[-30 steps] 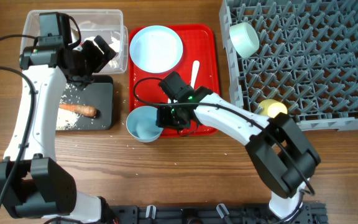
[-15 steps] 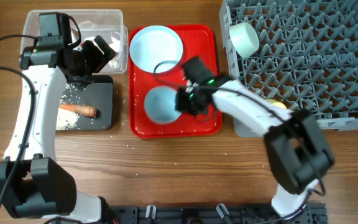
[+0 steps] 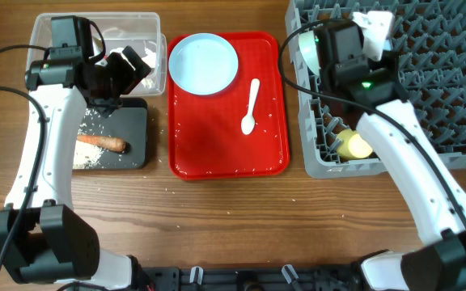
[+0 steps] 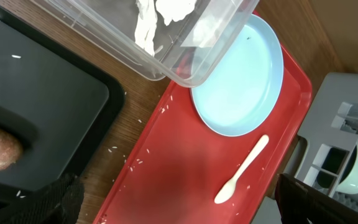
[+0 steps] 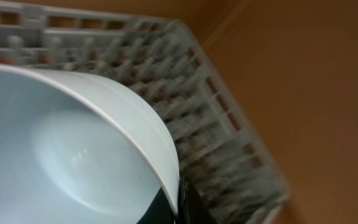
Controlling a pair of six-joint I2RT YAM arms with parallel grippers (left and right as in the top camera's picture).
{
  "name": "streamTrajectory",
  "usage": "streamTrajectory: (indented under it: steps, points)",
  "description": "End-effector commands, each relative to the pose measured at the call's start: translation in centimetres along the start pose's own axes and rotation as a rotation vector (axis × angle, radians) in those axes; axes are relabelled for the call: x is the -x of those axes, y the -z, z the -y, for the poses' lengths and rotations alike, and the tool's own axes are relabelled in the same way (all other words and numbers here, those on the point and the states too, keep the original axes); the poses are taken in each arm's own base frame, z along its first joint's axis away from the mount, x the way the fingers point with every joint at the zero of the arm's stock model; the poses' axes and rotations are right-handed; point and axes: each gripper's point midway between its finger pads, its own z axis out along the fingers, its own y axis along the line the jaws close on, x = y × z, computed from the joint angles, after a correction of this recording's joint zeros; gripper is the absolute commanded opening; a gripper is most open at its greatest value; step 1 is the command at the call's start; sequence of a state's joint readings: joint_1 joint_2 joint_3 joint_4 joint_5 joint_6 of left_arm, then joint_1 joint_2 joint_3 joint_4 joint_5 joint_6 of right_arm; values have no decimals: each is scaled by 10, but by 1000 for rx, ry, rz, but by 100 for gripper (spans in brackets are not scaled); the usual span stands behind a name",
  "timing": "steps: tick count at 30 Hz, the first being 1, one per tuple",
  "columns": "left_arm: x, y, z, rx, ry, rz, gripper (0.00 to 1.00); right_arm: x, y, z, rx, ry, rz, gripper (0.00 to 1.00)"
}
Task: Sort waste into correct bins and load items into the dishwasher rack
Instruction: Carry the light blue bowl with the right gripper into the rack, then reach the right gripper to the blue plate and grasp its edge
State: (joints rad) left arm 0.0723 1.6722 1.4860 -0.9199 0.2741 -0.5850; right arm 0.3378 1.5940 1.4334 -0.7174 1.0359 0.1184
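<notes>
Gripped a pale blue bowl by its rim, right hand clamped on it, above the far left corner of the dishwasher rack. Seemed to hang over a second bowl, half hidden by the arm. Noted a yellow cup at the rack's near edge, plate and spoon on the red tray. Held the left hand spread wide by the clear tub.

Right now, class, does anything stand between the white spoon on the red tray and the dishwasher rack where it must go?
Nothing lies on the red tray between the white spoon and the dishwasher rack. The spoon only has to clear the tray's raised rim and the rack's wall. The right arm, though, hangs over the rack's near side.
</notes>
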Motion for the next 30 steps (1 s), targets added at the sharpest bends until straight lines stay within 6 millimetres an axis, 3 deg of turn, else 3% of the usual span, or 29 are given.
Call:
streamTrajectory:
  steps: [1, 7, 12, 16, 19, 26, 30]
  points:
    - [2, 3, 1, -4, -5, 12, 100, 4, -9, 7, -164, 315, -5, 4]
    - [2, 3, 1, -4, -5, 12, 100, -11, -24, -26, -152, 599, -53, 4]
    - [2, 3, 1, -4, -5, 12, 100, -27, -31, -62, -132, 726, -72, 4]
    - [2, 3, 1, -4, -5, 12, 100, -54, -36, -86, -114, 883, -123, 4]
    - [2, 3, 1, -4, -5, 12, 100, -68, -38, -92, -110, 955, -156, 4]
    - [2, 3, 1, -4, -5, 12, 100, -62, -38, -86, -171, 912, -146, 4]
    - [2, 3, 1, -4, -5, 12, 100, -64, -26, -94, -157, 959, -128, 4]
